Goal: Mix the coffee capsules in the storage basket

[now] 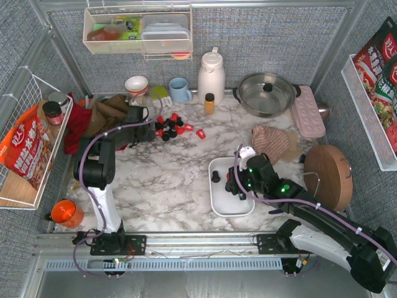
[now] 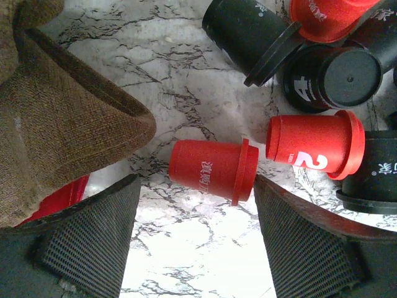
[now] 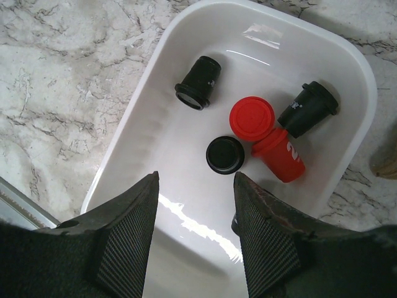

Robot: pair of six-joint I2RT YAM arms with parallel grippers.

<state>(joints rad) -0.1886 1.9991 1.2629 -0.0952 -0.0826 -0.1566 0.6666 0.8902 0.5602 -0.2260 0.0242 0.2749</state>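
Red coffee capsule (image 2: pixel 211 171): likely light, rigid, slippery; pinch across the body. Left gripper (image 2: pixel 195 223) stood wide, empty, left of storage basket (image 1: pixel 229 202).

The counter (image 1: pixel 167 186) is white marble veined grey. The storage basket (image 3: pixel 146 118) is glossy white and holds black and red coffee capsules (image 3: pixel 198 82), one red with a white 2. The left hand (image 2: pixel 195 214) has black cross-hatched pads (image 2: pixel 93 248). Between them lies a red capsule (image 2: pixel 214 169) with pale lettering, beside a brown woven cloth (image 2: pixel 62 124).
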